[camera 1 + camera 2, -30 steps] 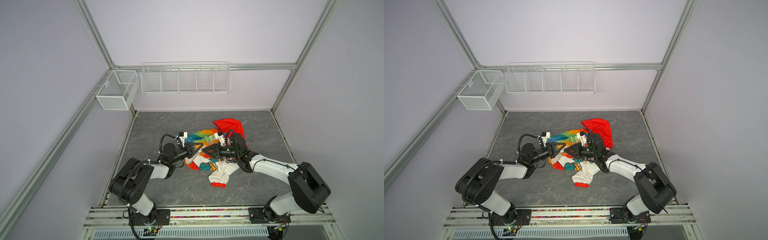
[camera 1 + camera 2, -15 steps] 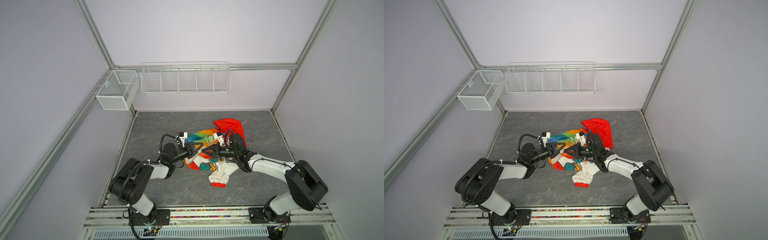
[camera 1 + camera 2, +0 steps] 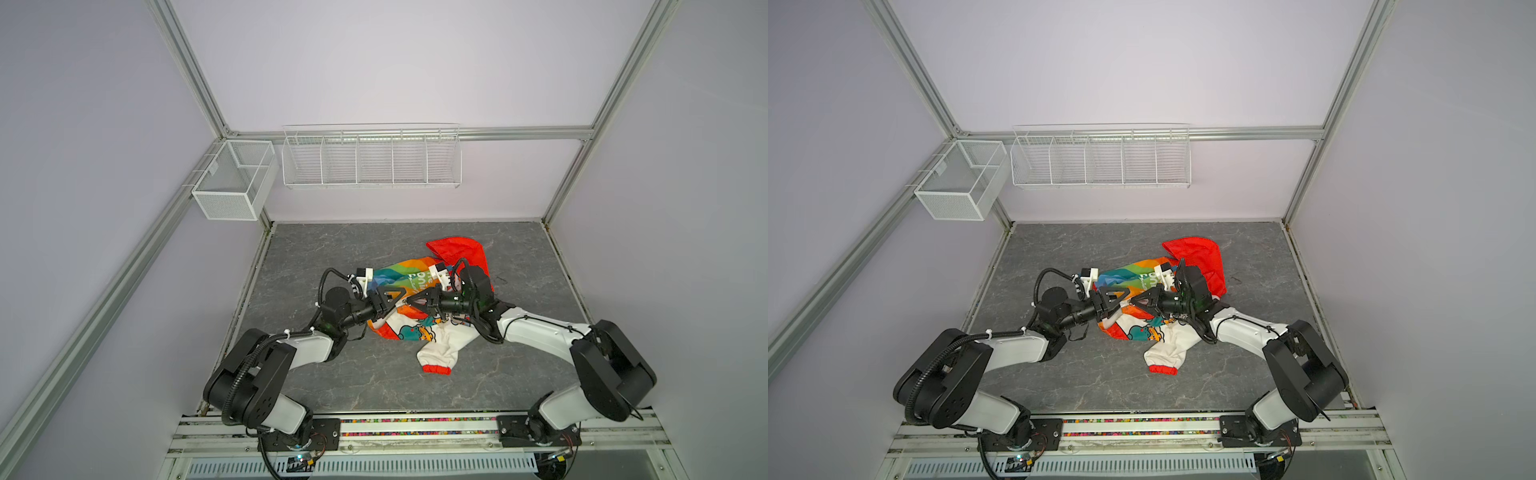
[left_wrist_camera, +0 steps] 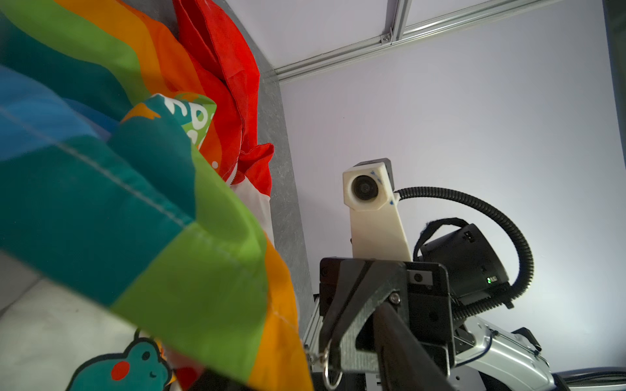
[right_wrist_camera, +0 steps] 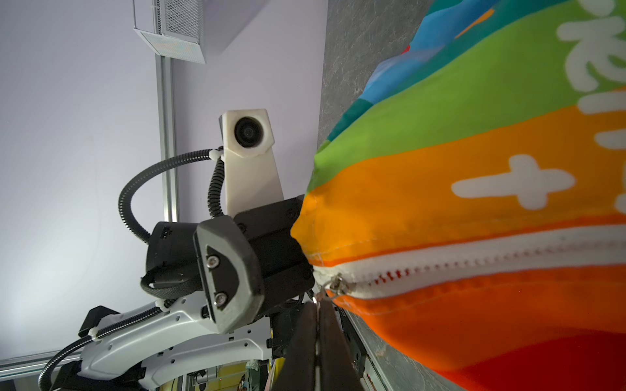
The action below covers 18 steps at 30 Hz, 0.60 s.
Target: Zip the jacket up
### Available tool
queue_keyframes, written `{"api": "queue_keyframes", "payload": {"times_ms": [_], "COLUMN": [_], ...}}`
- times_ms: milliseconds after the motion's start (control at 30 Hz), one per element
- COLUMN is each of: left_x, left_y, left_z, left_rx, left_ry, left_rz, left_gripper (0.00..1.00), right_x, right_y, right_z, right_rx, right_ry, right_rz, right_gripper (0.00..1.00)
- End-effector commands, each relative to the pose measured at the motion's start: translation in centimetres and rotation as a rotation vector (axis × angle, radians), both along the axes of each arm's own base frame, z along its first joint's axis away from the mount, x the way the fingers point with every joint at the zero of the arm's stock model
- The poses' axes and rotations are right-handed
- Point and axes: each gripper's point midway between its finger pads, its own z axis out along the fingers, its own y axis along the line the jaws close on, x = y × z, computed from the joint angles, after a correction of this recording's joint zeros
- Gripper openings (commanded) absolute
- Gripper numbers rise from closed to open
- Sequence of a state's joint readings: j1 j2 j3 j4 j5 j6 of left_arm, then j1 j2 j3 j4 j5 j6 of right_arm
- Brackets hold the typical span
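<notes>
The rainbow-striped jacket [image 3: 405, 272] lies crumpled mid-tabletop [image 3: 332, 249], its red hood [image 3: 457, 251] toward 1 o'clock. From 3 o'clock, the right end effector [image 5: 318, 315] is clamped on the zipper pull [image 5: 321, 298]. From 9 o'clock, the left end effector [image 3: 395, 299] meets it, its opening unclear.

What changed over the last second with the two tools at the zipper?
The right tool edged toward the left one and closed on the zipper pull. The left tool opened; its jaws now stand parted with the bottom edge of the jacket between them, already closing on it again. Both arms otherwise kept their places, and the jacket lies crumpled on the table as before.
</notes>
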State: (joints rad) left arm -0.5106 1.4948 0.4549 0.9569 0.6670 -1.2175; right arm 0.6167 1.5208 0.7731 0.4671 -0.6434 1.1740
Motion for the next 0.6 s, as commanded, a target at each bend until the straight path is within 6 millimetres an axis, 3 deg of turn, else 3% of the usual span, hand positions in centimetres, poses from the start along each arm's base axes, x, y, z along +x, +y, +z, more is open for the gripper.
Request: {"api": "queue_keyframes", "payload": {"times_ms": [0,300,567], "left_x": [-0.53,-0.81,-0.89], "left_y": [0.32,0.71,0.43], "left_z": [-0.65,-0.78,-0.35], "left_rx": [0.019,0.006,-0.015], "left_ry": [-0.001,-0.006,-0.014], "left_rz": [0.005,0.019,0.006], "left_gripper": [0.48,0.35,0.13], "right_x": [0.78,0.84,0.92], "right_y": [0.11,0.2,0.05], "right_z": [1.49,1.33,1.02], "right_rx": [0.019,0.017,0.008], "right_ry": [-0.031,-0.026,-0.022], "right_rz": [-0.014,-0.011,-0.019], "right_gripper": [0.07,0.07,0.07]}}
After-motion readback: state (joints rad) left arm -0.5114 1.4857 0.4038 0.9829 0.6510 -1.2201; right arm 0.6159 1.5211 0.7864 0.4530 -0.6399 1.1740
